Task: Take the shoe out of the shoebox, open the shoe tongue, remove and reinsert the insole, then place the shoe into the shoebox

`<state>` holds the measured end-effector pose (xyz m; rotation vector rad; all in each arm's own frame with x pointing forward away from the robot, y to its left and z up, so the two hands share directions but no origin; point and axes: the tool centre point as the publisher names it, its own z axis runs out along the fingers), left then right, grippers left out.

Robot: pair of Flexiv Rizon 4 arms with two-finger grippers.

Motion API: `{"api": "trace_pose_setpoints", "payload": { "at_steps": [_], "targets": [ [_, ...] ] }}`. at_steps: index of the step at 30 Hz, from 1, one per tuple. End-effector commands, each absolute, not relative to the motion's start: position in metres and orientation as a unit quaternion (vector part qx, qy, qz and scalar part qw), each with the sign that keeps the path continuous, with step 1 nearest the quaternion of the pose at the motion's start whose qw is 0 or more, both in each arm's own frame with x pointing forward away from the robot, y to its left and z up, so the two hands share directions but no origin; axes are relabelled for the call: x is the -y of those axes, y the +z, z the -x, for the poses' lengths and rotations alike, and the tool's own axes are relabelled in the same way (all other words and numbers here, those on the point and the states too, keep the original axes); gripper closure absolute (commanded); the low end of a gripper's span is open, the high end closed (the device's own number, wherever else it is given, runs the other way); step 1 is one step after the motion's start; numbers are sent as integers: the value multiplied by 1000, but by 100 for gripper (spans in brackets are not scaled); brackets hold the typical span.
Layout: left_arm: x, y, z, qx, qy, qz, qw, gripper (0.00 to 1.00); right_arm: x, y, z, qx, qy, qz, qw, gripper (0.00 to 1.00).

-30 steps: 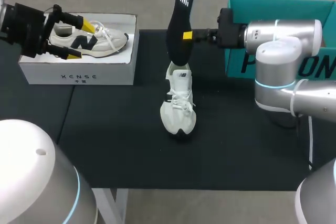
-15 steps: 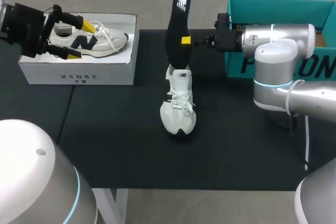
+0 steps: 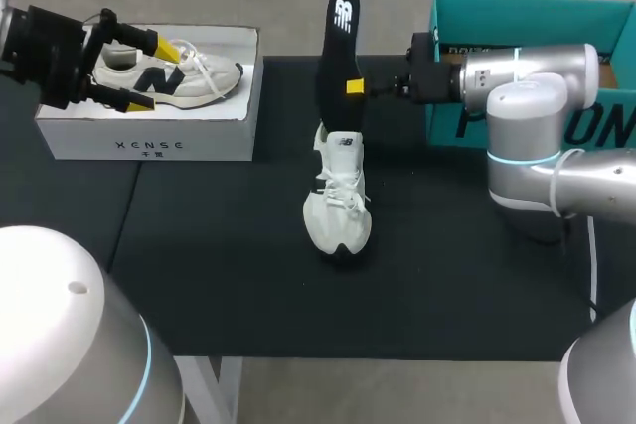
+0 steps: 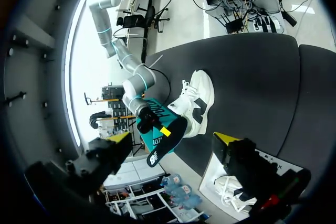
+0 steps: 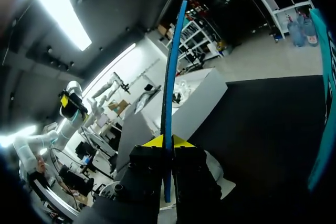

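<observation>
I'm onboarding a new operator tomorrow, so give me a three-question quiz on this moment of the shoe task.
1. True or false: the left gripper is shut on the boxed shoe.
2. What holds the black insole upright? A. the left gripper. B. the right gripper. C. nothing; it lies flat.
3. How many shoes show in the head view, and where?

Key: 1. False; its fingers stand open. 2. B. 3. Two: the boxed shoe in the white shoebox and the white shoe on the table, below the insole.
</observation>
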<state>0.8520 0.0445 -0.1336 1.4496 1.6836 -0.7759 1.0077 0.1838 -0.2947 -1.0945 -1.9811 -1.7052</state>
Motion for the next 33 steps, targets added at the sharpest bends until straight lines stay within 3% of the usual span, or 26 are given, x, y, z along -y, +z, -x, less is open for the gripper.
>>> {"api": "trace_pose_setpoints", "payload": {
  "at_steps": [1, 19, 33],
  "targets": [
    [-44, -134, -852, -661, -303, -569, 383, 0, -184, -281, -994, 688, -591, 396, 140, 100],
    [-44, -134, -852, -661, -303, -569, 383, 0, -198, -285, -988, 681, -598, 404, 125, 100],
    [-44, -134, -852, -661, -303, -569, 383, 0, -190, -315, -972, 688, -568, 430, 136, 100]
  ]
}}
